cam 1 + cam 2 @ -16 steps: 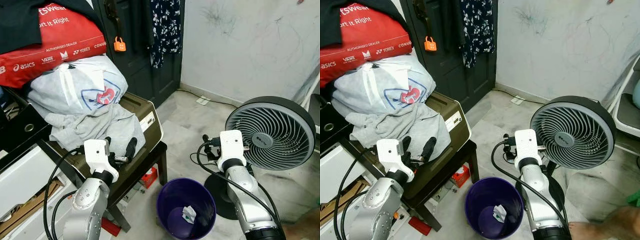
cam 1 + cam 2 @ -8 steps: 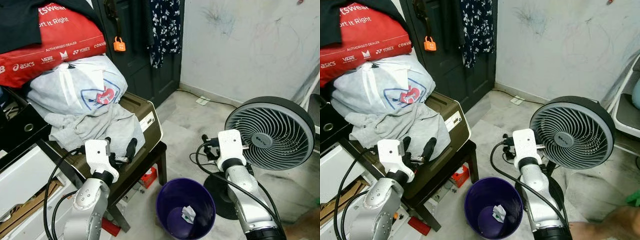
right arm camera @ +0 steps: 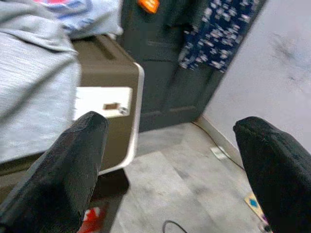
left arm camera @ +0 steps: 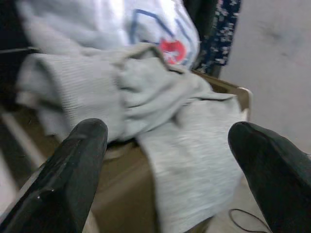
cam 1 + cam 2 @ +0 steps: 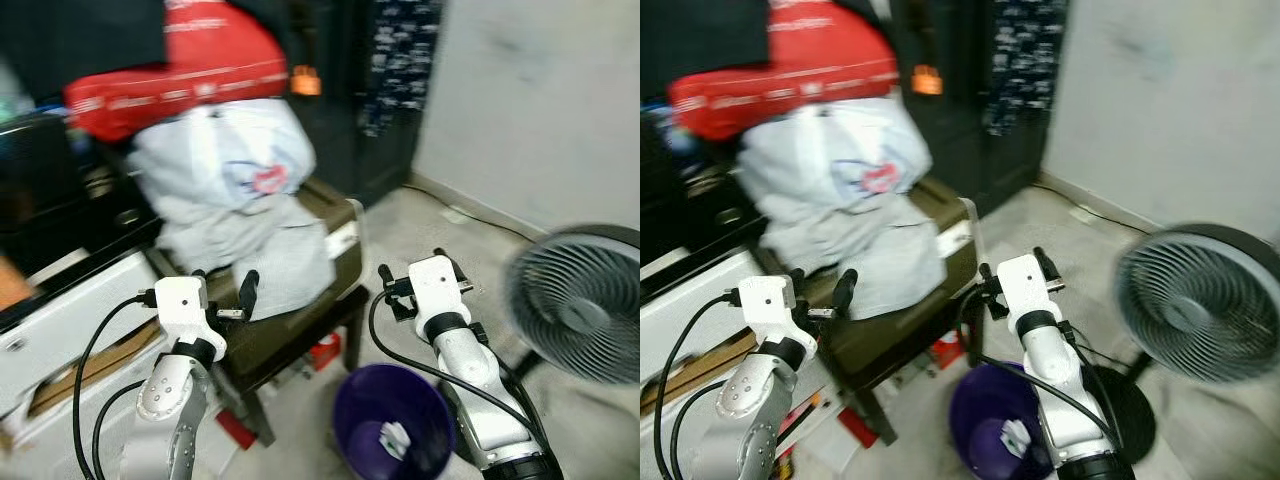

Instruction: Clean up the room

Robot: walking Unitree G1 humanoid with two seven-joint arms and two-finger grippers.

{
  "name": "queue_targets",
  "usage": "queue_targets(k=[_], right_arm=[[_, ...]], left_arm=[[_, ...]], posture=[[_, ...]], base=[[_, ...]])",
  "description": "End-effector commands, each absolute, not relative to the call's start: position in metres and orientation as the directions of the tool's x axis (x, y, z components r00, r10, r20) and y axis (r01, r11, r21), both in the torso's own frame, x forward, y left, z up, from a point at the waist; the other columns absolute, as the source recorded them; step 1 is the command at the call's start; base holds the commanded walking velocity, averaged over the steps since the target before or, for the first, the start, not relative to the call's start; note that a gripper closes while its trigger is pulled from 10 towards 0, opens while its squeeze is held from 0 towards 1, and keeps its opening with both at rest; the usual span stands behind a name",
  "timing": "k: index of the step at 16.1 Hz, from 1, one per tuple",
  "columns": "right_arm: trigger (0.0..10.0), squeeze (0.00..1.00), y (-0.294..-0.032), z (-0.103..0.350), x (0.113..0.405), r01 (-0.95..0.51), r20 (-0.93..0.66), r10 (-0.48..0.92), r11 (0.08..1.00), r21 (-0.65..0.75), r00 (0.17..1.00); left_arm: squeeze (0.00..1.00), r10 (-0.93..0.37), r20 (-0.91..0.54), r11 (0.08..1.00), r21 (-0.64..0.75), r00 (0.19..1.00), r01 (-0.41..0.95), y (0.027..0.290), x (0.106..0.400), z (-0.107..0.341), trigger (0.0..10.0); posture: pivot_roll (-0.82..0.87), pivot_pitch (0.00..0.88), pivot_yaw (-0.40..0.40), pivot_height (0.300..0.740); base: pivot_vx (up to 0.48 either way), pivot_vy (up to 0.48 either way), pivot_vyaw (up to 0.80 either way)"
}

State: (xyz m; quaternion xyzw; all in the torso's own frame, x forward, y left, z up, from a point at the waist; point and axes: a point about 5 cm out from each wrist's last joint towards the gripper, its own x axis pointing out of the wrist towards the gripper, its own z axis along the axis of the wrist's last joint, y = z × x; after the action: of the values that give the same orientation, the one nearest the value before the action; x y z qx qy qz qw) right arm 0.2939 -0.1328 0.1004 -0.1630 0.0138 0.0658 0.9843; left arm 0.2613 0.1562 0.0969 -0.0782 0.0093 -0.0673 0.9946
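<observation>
The left end effector (image 5: 222,290) is held open and empty just before a grey garment (image 5: 270,255) draped over a brown box (image 5: 330,235) on a dark table (image 5: 300,335), beneath a white bag (image 5: 225,160) and a red bag (image 5: 180,70). The right end effector (image 5: 1012,268) is likewise spread and empty, raised above a purple bin (image 5: 390,420) near a fan (image 5: 580,305). The views are blurred; the garment is best gripped once steadied, at a thick fold, so the bags above are left undisturbed.
</observation>
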Motion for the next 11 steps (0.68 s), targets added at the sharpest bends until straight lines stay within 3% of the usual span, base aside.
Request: queue_targets(k=[1,11], right_arm=[[10.0,0.0,-0.1318,0.1076,0.2948,-0.136,-0.016,0.138,0.939,-0.317,0.99],[10.0,0.0,-0.1306,0.1079,0.2949,-0.147,-0.01,0.15,0.945,-0.293,0.989]], left_arm=[[0.0,-0.127,-0.001,0.983,-0.135,0.992,0.126,0.1562,0.2624,0.0989,10.0],[0.0,-0.084,-0.023,0.992,-0.091,0.996,0.082,0.1558,0.2662,0.0971,10.0]], posture=[[-0.14,0.0,0.039,0.74],[-0.14,0.0,0.048,0.74]], base=[[0.0,0.0,0.8],[0.0,0.0,0.8]])
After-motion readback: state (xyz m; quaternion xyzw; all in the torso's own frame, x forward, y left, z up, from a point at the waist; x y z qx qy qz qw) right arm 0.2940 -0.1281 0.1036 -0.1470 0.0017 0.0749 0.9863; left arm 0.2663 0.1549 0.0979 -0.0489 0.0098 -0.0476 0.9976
